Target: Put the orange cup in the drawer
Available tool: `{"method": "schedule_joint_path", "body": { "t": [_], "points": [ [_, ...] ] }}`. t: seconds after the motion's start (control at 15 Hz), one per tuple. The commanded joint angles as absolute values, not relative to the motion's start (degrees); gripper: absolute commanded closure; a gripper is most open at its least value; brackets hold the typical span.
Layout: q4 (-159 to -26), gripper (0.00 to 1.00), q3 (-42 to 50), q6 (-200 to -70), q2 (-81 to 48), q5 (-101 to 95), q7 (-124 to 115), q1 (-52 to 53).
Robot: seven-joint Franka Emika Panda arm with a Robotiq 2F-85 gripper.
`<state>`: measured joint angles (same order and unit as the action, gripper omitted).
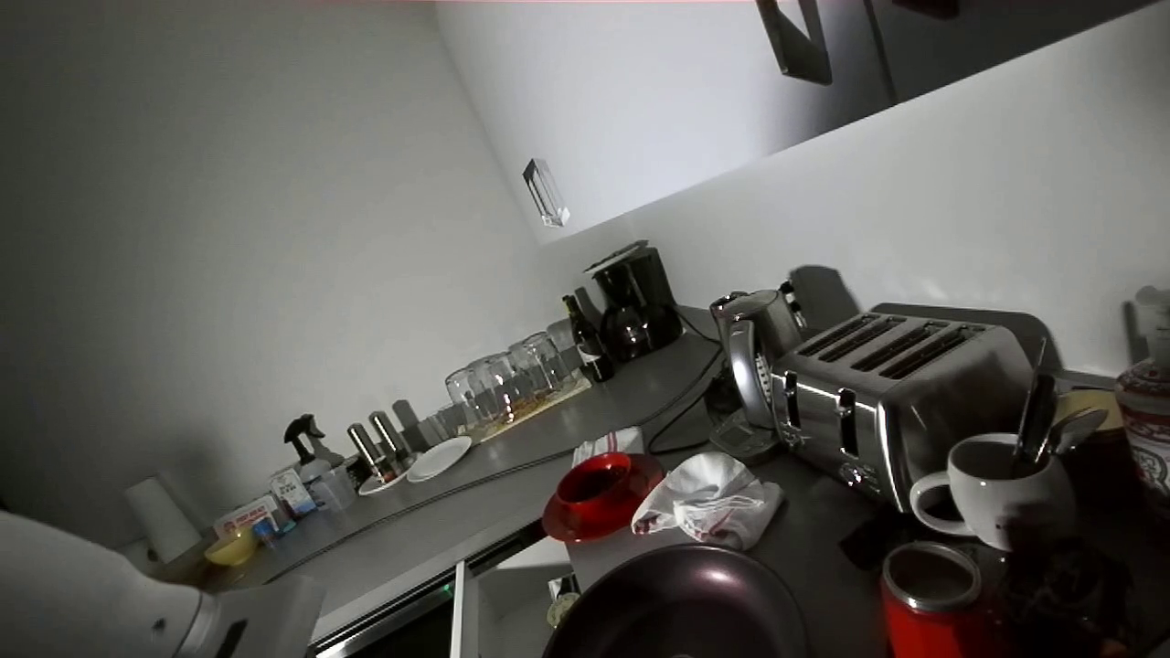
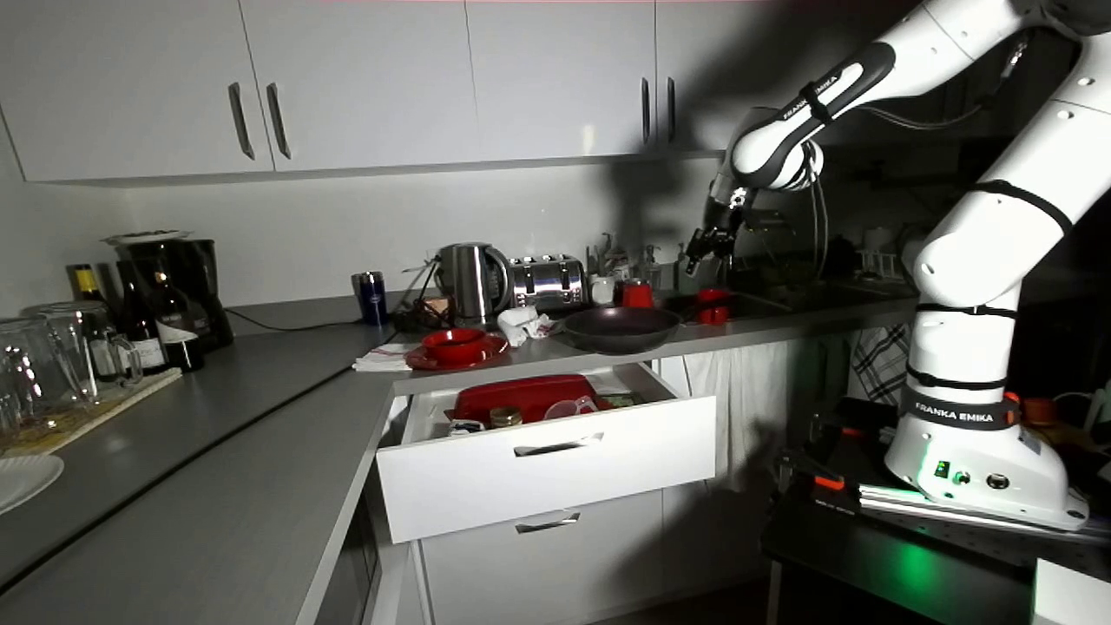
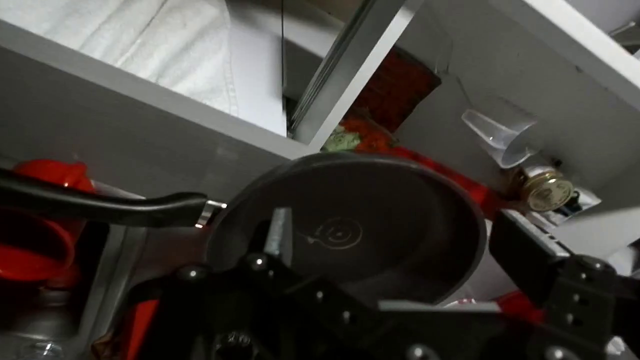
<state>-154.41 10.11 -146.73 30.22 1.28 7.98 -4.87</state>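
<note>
A red-orange cup [image 3: 30, 265], the only likely orange cup, stands at the left of the wrist view, partly behind the black pan handle. More red-orange [image 3: 52, 172] shows past the handle; I cannot tell whether it is the same piece. In an exterior view the cup [image 2: 713, 308] sits on the counter below my gripper [image 2: 712, 256]. The drawer [image 2: 547, 473] is pulled out, with a red item, a jar and a clear plastic cup inside. In the wrist view my gripper [image 3: 393, 217] is open over the pan, its fingers wide apart and holding nothing.
A dark frying pan [image 2: 621, 330] lies on the counter, slightly over the drawer's corner, its handle [image 3: 165, 207] reaching toward the cup. Nearby are a red bowl on a plate [image 2: 456, 345], a white cloth [image 1: 708, 503], a toaster [image 1: 905, 384], a kettle [image 2: 473, 282] and a red canister [image 1: 932, 612].
</note>
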Motion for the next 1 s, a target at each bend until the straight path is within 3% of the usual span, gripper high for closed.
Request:
{"method": "schedule_joint_path", "body": {
  "t": [0.0,0.93],
  "points": [
    [-146.17,0.0,8.26,-147.81,22.96,-0.02,2.22,-8.23],
    [-119.59,0.0,13.01,-140.14,1.22,-1.51,-5.03,-15.67]
  ]
}}
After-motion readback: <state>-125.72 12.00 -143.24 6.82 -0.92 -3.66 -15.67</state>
